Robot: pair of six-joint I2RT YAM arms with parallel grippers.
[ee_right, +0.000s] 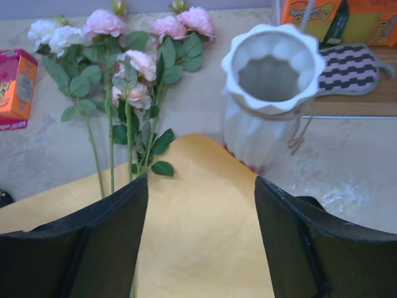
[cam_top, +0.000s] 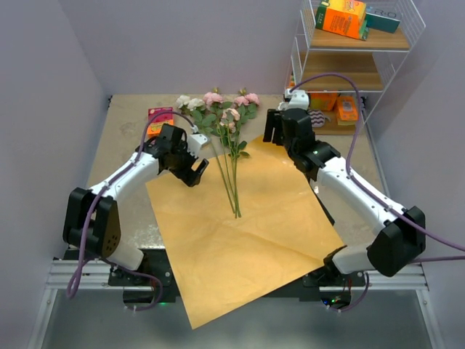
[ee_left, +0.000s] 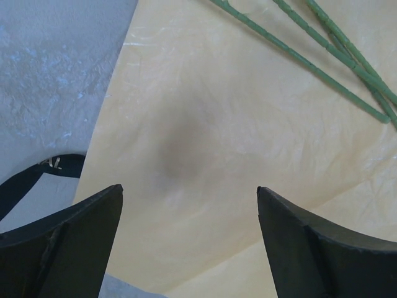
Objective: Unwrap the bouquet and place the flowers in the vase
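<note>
The bouquet is open on the worktop (cam_top: 120,123) as I run both arms from afar: its orange-tan paper sheet (cam_top: 240,240) lies flat and lightly creased, matte and smooth, and the flowers (cam_top: 227,134) lie loose across the sheet's far half. Their long axis runs from the middle of the sheet out over its far edge, with thin green knuckled stems (ee_left: 298,59) on the paper and pink and cream blooms (ee_right: 102,23) and leaves beyond that edge on the pale mottled surface. My left end effector (ee_left: 190,186) hovers over the sheet's left side, jaws spread wide with nothing between them, the stems just off to its right and slanting away. My right end effector (ee_right: 201,180) hangs above the sheet's far right corner, its jaws likewise gaping and empty. The vase (ee_right: 273,93), white and ribbed with a scalloped rim and a cord about its neck, stands upright just past that same corner, its mouth open toward the right wrist camera. By my reckoning the left arm is nearer the stems and the right nearer the vase, so the pick-up turns on closing across the stems, not along them; they look slick and thin, and could roll or fan apart in a grip
</note>
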